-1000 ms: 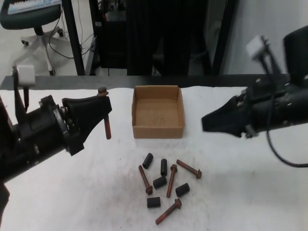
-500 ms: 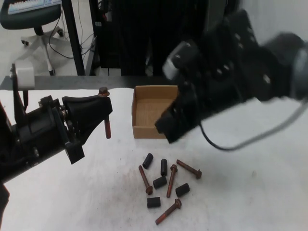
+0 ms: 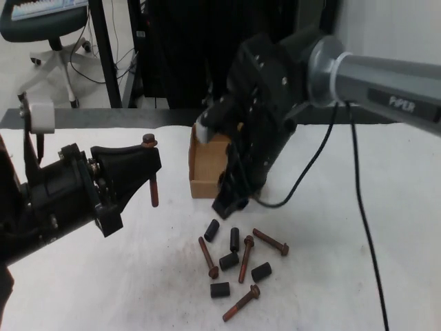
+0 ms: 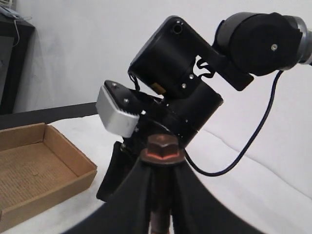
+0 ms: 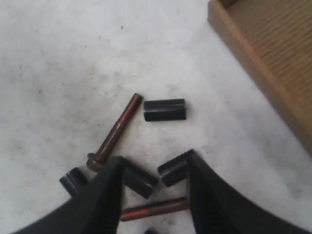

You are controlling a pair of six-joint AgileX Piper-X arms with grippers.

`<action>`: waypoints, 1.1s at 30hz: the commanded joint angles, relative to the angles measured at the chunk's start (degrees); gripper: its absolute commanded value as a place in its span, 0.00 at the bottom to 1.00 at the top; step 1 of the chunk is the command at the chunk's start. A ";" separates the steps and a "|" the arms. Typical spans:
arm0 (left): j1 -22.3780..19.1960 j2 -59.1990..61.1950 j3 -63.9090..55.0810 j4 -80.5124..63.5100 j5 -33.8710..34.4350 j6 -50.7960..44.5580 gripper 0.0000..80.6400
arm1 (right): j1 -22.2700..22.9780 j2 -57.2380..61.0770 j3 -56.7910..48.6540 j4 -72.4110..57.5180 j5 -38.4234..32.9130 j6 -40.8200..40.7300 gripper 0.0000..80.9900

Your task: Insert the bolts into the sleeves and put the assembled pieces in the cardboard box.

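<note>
My left gripper (image 3: 150, 157) hangs above the cloth left of the cardboard box (image 3: 204, 185), shut on a rusty bolt (image 3: 154, 186) that stands upright, head up. In the left wrist view the bolt's hex head (image 4: 162, 148) sits between the black fingers of the left gripper (image 4: 162, 168). My right gripper (image 3: 229, 201) points down at the box's front, over the pile. Its fingers stand open in the right wrist view, the right gripper (image 5: 153, 158) just above two black sleeves (image 5: 174, 168), with another sleeve (image 5: 165, 109) and a loose bolt (image 5: 115, 132) beyond.
Several loose bolts (image 3: 269, 241) and sleeves (image 3: 220, 289) lie scattered on the white cloth in front of the box. The right arm's body hides the box's right half. A cable (image 3: 362, 227) trails across the right side. The box wall (image 5: 253, 73) is close by.
The right arm swung from the right side across to the box front and tilted down over the pile. The left arm kept nearly still with its bolt.
</note>
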 commanded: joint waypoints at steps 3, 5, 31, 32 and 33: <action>0.19 -0.78 -0.11 0.08 -0.14 0.23 0.00 | 1.83 0.02 -0.73 1.77 -0.17 0.42 0.56; 0.19 -0.78 -0.11 0.08 -0.14 0.23 0.00 | 2.19 0.02 -0.73 1.77 0.15 0.41 0.54; 0.08 -1.36 -0.11 0.51 1.44 0.23 0.00 | -2.97 0.02 -0.55 15.72 -0.90 -20.39 0.45; 0.08 -1.78 -0.11 0.71 1.43 0.23 0.00 | -2.97 0.02 -0.55 16.92 -0.85 -21.44 0.45; 0.08 -2.15 -0.11 1.15 1.43 0.60 0.00 | -2.97 0.02 -0.55 17.92 -0.89 -23.20 0.45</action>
